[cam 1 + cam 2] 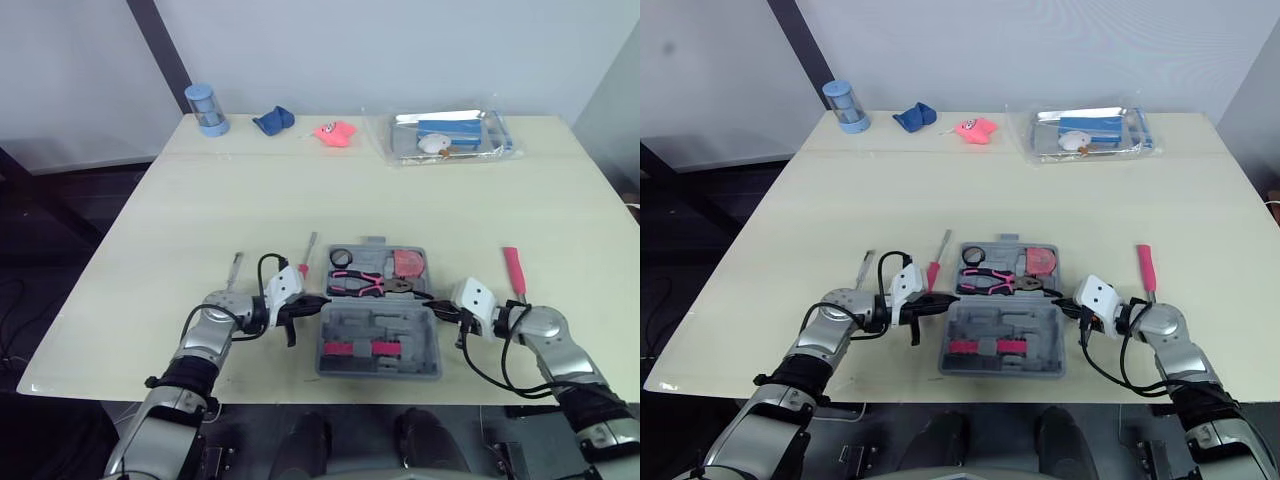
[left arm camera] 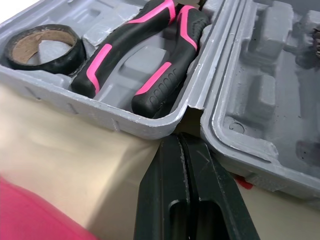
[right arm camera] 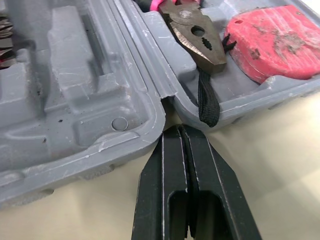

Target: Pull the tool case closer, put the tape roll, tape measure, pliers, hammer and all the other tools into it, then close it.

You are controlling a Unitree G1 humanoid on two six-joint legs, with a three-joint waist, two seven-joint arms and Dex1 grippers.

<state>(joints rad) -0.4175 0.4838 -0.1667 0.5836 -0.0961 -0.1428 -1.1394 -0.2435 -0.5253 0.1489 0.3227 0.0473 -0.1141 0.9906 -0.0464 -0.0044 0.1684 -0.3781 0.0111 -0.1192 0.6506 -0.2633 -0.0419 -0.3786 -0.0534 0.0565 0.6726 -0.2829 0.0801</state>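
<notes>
The grey tool case (image 1: pixel 326 350) lies open near the table's front edge. Its far half holds a black tape roll (image 1: pixel 341 257), pink-and-black pliers (image 1: pixel 358 284) and a red tape measure (image 1: pixel 407 263). My left gripper (image 1: pixel 318 300) is shut, its tip at the case's left hinge notch (image 2: pixel 187 117). My right gripper (image 1: pixel 432 306) is shut too, its tip against the right hinge notch (image 3: pixel 167 102). A red-handled screwdriver (image 1: pixel 305 262) and a thin metal tool (image 1: pixel 234 268) lie left of the case. A pink-handled tool (image 1: pixel 514 272) lies to its right.
Along the table's far edge stand a blue cylinder (image 1: pixel 207 109), a blue object (image 1: pixel 273 121), a pink object (image 1: pixel 335 133) and a clear plastic bag (image 1: pixel 445 135) with items inside. The table's front edge runs just in front of the case's near half.
</notes>
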